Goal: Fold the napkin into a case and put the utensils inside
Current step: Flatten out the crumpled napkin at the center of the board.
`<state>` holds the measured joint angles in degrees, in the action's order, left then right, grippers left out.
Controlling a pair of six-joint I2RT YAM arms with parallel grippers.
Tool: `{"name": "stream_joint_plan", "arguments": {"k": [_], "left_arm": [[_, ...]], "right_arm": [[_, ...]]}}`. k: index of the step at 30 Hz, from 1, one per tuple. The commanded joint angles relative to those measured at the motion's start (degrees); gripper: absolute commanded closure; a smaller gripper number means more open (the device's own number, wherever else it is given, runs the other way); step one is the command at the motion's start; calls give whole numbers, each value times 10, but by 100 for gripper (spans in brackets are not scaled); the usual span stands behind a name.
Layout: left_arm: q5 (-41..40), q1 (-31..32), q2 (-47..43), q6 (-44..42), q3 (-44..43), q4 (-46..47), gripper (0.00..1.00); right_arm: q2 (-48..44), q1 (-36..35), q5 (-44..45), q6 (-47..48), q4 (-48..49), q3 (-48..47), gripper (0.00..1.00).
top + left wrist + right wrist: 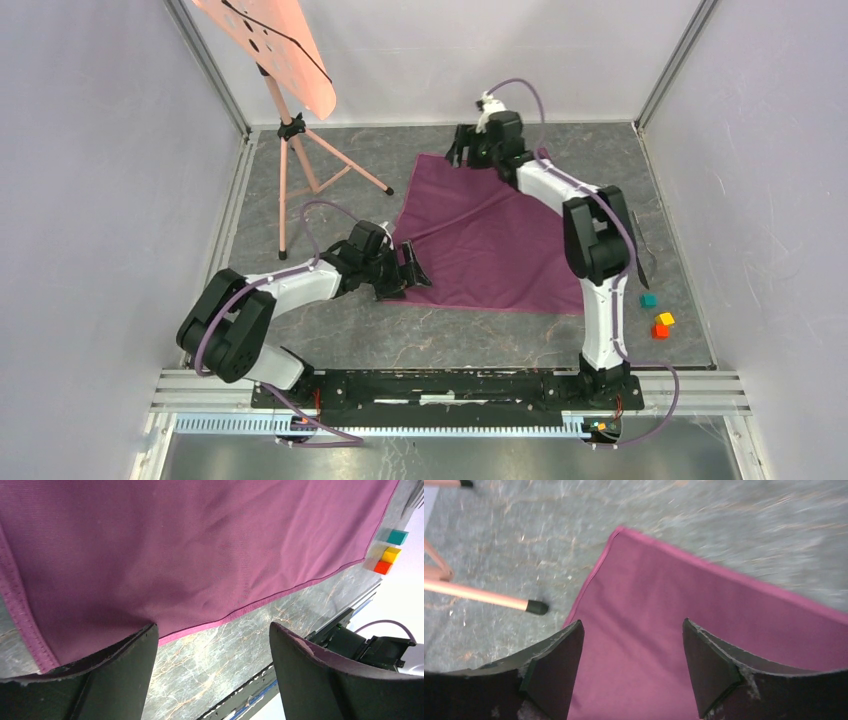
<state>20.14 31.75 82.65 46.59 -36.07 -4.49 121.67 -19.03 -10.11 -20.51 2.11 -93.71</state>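
Note:
The plum-maroon napkin [490,235] lies spread flat on the marble table top, unfolded. My left gripper [412,272] is open and low at the napkin's near-left corner. In the left wrist view my left gripper [212,630] straddles the hem of the napkin [200,545]. My right gripper [462,152] is open above the far-left corner. In the right wrist view my right gripper [631,622] is over the napkin [664,630] and holds nothing. The slim dark utensils [642,255] lie right of the napkin, partly hidden by my right arm.
Teal [649,299], yellow [666,319] and orange [660,331] cubes sit near the right front. A pink tripod stand [300,150] stands at the back left, one foot [536,607] near the napkin's far corner. Walls enclose three sides.

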Motion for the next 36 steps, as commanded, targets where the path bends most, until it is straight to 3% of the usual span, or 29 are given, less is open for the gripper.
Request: {"name": "stream_joint_plan", "arguments": {"k": [1, 9, 20, 25, 31, 36], "left_arm": [[10, 16, 22, -22, -27, 42, 13], [-19, 42, 21, 1, -44, 77, 14], [-20, 53, 100, -4, -65, 99, 15], [-26, 64, 108, 2, -31, 119, 16], [-56, 81, 64, -3, 15, 100, 16], [-56, 90, 35, -21, 11, 59, 16]], "right_arm": [[48, -48, 17, -32, -8, -59, 24], [88, -85, 97, -80, -12, -32, 41], [171, -86, 78, -89, -27, -93, 42], [238, -84, 70, -85, -62, -198, 41], [325, -69, -1, -110, 3, -309, 40], [238, -58, -52, -61, 4, -284, 30]]}}
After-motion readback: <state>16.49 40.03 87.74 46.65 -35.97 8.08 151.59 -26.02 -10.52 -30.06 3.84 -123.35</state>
